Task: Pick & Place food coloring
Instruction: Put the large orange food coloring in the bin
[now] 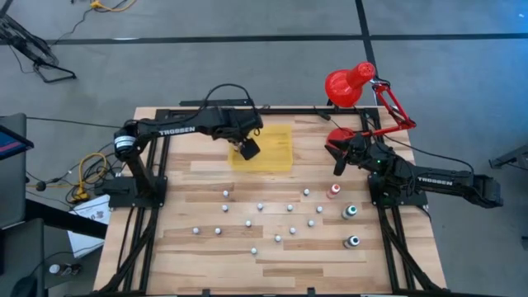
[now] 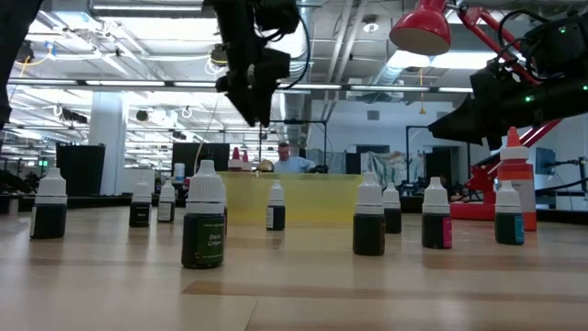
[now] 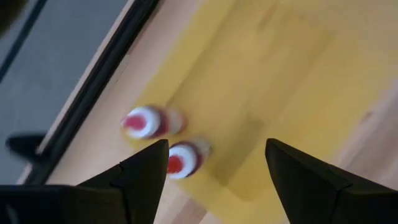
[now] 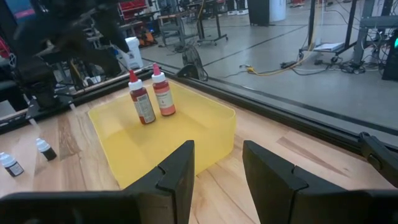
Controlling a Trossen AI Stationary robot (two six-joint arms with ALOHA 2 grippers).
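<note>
Two red food coloring bottles (image 4: 142, 99) (image 4: 163, 93) with white caps stand upright side by side in the yellow tray (image 4: 186, 134), near its far left corner. The left wrist view looks down on their caps (image 3: 146, 122) (image 3: 181, 158). My left gripper (image 3: 217, 168) hangs open above the tray (image 1: 276, 144), clear of both bottles, with nothing between its fingers. Several more small bottles (image 1: 260, 206) stand on the wood nearer the front. My right gripper (image 4: 217, 168) waits open at the table's right, level, facing the tray.
Bigger bottles stand at the right: a red one (image 1: 334, 190) and two green ones (image 1: 351, 211) (image 1: 353, 242). A dark green bottle (image 2: 204, 221) stands closest to the low camera. A red desk lamp (image 1: 351, 82) rises at the far right behind my right arm.
</note>
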